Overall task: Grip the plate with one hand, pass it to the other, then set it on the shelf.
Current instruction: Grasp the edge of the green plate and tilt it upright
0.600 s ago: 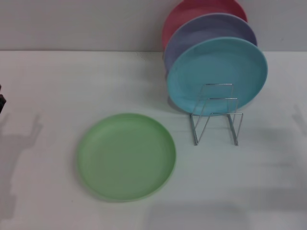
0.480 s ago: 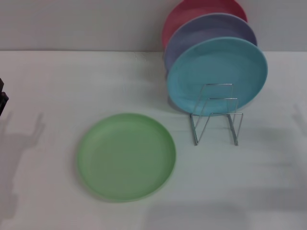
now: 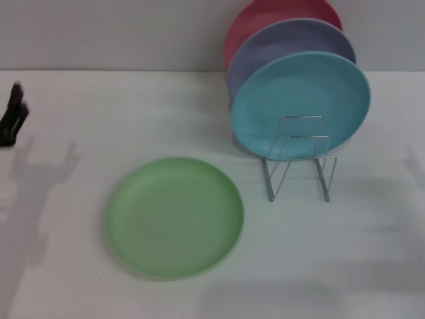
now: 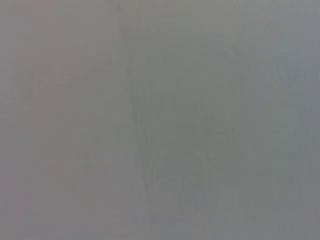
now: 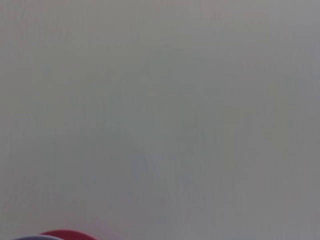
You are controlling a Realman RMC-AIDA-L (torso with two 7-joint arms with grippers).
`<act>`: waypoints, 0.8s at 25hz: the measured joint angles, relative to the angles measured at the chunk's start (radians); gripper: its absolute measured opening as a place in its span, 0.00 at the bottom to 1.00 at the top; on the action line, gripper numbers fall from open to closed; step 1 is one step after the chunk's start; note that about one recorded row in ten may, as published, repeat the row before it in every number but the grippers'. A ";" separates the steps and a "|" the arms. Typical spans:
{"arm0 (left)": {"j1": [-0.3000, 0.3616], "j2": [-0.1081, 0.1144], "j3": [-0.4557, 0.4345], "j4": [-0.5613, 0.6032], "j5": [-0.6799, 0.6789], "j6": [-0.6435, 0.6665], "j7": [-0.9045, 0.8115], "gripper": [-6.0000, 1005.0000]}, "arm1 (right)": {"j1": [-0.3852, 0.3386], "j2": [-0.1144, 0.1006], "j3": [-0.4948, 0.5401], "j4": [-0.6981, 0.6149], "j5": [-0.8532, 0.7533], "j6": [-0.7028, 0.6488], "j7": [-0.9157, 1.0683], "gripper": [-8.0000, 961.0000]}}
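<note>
White desk (image 3: 372,266) against a pale grey wall; contents as follows. Light green plate (image 3: 175,216), lying flat near the front edge, left of centre, untouched. Wire shelf (image 3: 300,159), right of centre, its front loops empty; a turquoise plate (image 3: 300,103), a lavender plate (image 3: 292,41) and a red plate (image 3: 265,13) stand on edge in the slots behind, one overlapping the next toward the back edge. Left claw (image 3: 13,123): a second ago only a dark sliver at the left edge, now further in over the desk and higher, its shadow on the surface shifted with it; well apart from the green plate. Judged to be the start of the reach for the first grip; no step of the task done yet. Claw mostly cut off by the frame, but open. Right claw not in view. Left wrist view shows only blank grey; right wrist view the same, save a red and lavender sliver at one edge.
</note>
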 joint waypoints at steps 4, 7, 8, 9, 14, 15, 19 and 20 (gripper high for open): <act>0.074 0.010 -0.099 0.393 0.087 -0.528 0.017 0.81 | 0.005 0.000 -0.001 -0.001 0.000 -0.008 0.003 0.86; 0.083 -0.045 -0.210 0.689 0.103 -1.053 0.018 0.81 | 0.003 0.000 -0.002 -0.001 0.000 -0.012 0.012 0.86; 0.083 -0.045 -0.210 0.689 0.103 -1.053 0.018 0.81 | 0.003 0.000 -0.002 -0.001 0.000 -0.012 0.012 0.86; 0.076 -0.055 -0.230 0.721 0.103 -1.131 0.019 0.81 | 0.002 0.000 -0.002 -0.001 0.000 -0.012 0.014 0.86; -0.022 -0.075 -0.345 0.864 0.023 -1.609 0.023 0.81 | -0.002 0.000 -0.002 -0.004 -0.001 -0.028 0.014 0.86; -0.039 -0.075 -0.366 0.873 -0.001 -1.665 0.028 0.81 | -0.002 0.000 -0.002 -0.007 -0.002 -0.033 0.014 0.86; -0.092 -0.076 -0.463 0.878 -0.091 -1.850 0.085 0.81 | -0.002 0.000 -0.002 -0.015 -0.006 -0.037 0.015 0.86; -0.102 -0.075 -0.480 0.874 -0.109 -1.882 0.094 0.81 | -0.002 0.000 -0.002 -0.015 -0.006 -0.037 0.016 0.86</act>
